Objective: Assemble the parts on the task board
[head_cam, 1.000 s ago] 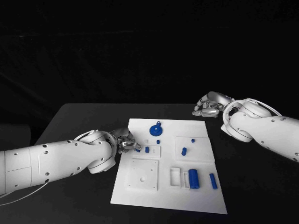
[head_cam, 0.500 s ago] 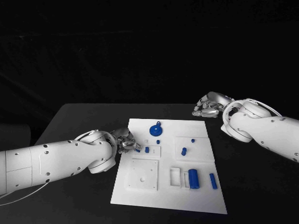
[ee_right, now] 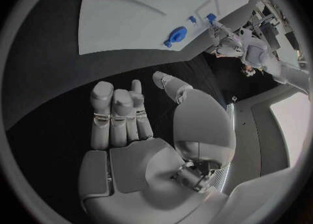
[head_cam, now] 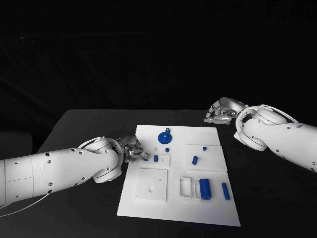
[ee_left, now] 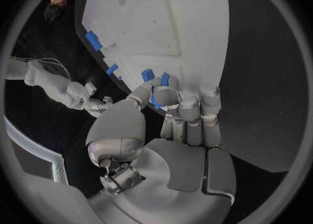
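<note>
Head view is showing us almost nothing changing: our left hand (head_cam: pixel 132 150) is still pinching a small blue part (ee_left: pixel 158 84) at the task board (head_cam: pixel 201 210) left edge, our right hand (head_cam: pixel 221 111) idling loosely curled, empty, beyond the far corner.

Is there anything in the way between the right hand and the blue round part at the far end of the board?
Nothing visible. The right hand hovers over bare table beyond the board's far right corner, and only open white board lies between it and the round part.
</note>
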